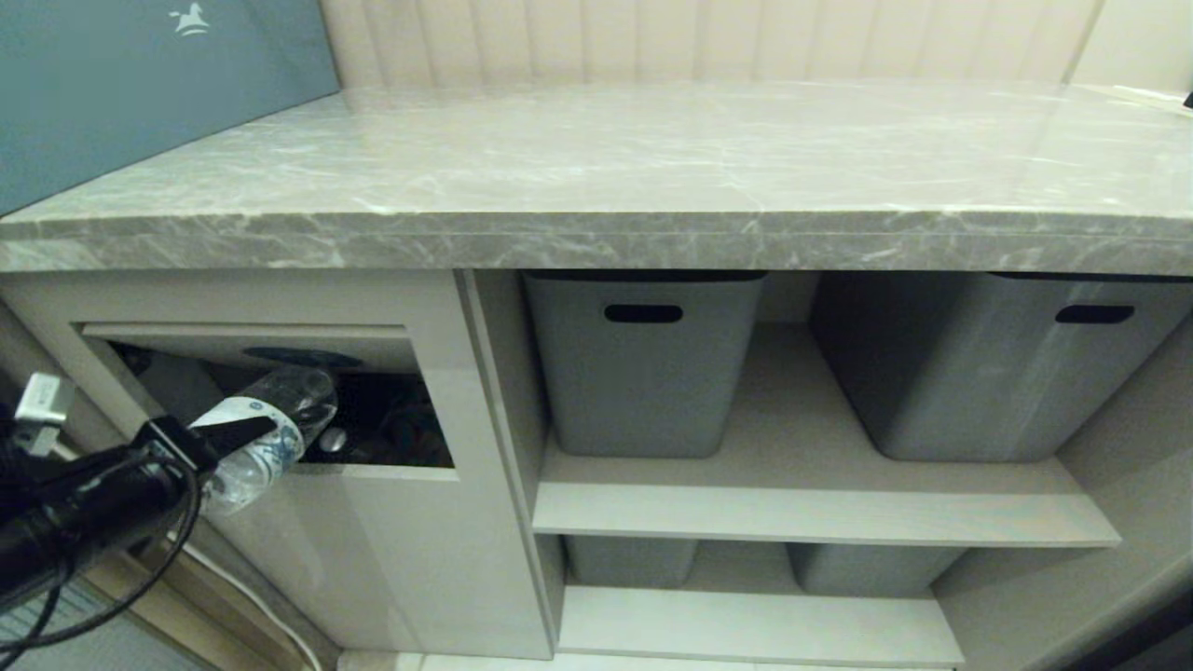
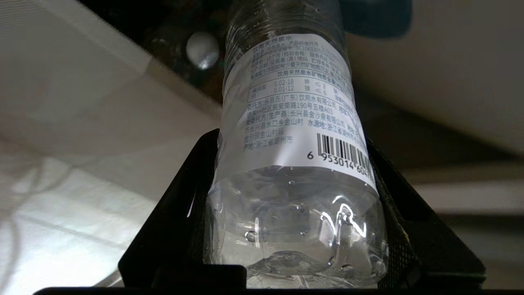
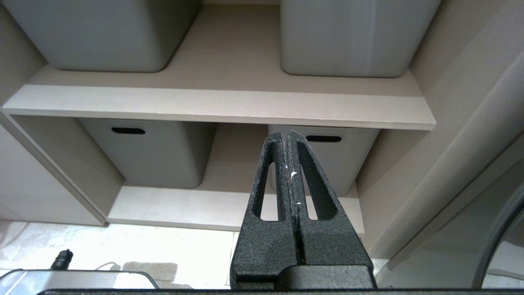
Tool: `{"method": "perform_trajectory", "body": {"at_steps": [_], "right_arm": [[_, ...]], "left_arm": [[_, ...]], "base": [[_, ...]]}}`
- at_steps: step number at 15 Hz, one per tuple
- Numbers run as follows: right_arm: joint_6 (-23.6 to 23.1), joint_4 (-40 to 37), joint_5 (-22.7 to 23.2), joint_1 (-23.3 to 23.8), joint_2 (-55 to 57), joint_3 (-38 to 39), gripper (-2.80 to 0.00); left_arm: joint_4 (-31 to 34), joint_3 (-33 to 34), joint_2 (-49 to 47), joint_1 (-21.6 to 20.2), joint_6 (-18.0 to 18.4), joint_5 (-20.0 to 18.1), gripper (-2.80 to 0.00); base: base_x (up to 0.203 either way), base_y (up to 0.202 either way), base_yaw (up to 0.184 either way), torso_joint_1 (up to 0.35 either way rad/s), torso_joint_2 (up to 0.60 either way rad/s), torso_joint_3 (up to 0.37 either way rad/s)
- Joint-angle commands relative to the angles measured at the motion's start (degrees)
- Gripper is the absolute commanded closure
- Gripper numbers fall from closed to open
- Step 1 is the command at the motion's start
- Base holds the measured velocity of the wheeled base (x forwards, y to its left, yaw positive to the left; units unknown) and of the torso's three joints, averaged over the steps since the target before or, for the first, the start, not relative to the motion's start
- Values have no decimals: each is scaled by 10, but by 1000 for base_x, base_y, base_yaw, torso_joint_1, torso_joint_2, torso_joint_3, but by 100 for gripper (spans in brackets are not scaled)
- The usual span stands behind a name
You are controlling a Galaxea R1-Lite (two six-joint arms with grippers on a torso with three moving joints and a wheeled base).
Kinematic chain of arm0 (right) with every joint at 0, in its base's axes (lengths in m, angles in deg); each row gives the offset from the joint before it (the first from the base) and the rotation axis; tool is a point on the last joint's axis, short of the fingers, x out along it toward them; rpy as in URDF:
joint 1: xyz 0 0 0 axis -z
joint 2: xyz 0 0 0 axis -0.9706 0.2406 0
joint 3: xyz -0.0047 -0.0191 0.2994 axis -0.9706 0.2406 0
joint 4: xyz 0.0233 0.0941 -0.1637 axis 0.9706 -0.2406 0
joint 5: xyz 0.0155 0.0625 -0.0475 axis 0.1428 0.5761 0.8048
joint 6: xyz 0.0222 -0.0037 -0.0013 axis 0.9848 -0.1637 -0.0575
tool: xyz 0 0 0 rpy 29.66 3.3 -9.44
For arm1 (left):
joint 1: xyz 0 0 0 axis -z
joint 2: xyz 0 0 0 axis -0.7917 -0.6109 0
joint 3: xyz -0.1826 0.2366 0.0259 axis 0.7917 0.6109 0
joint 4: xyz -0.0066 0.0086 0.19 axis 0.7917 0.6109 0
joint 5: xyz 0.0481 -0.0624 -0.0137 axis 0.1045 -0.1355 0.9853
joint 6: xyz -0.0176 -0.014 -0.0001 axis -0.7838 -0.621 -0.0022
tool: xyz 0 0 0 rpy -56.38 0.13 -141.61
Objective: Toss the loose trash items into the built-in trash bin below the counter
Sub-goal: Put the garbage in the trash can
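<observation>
Poking into the trash bin [image 1: 280,347] under the counter [image 1: 596,168], your left gripper [image 1: 238,433] clamps a water bottle [image 1: 266,433] by its label, cap hidden in the dark, maybe another cap [image 2: 202,50] inside, right gripper [image 3: 289,135] closed, empty.

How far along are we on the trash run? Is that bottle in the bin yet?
Done: counter shows no loose trash, and a pale cap shows inside the bin, possibly the first bottle. In hand: left gripper holds a water bottle, top end pushed through the trash bin flap. Left: release it. Right gripper is parked, shut, by the shelves.
</observation>
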Motion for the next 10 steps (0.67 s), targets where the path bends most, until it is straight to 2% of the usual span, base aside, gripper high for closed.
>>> {"method": "perform_trajectory", "body": {"at_steps": [1, 3, 5, 7, 10], "right_arm": [[0, 0, 0, 0, 0, 0, 0], [0, 0, 0, 0, 0, 0, 0], [0, 0, 0, 0, 0, 0, 0], [0, 0, 0, 0, 0, 0, 0], [0, 0, 0, 0, 0, 0, 0]], "left_arm": [[-34, -4, -54, 3, -40, 4, 0], [-64, -11, -83, 25, -113, 42, 0], [-80, -30, -108, 62, -193, 103, 0], [-85, -58, -126, 90, -271, 139, 0], [-86, -86, -158, 134, -347, 203, 0]], "base": [[0, 0, 0, 0, 0, 0], [0, 0, 0, 0, 0, 0], [0, 0, 0, 0, 0, 0], [0, 0, 0, 0, 0, 0], [0, 0, 0, 0, 0, 0]]}}
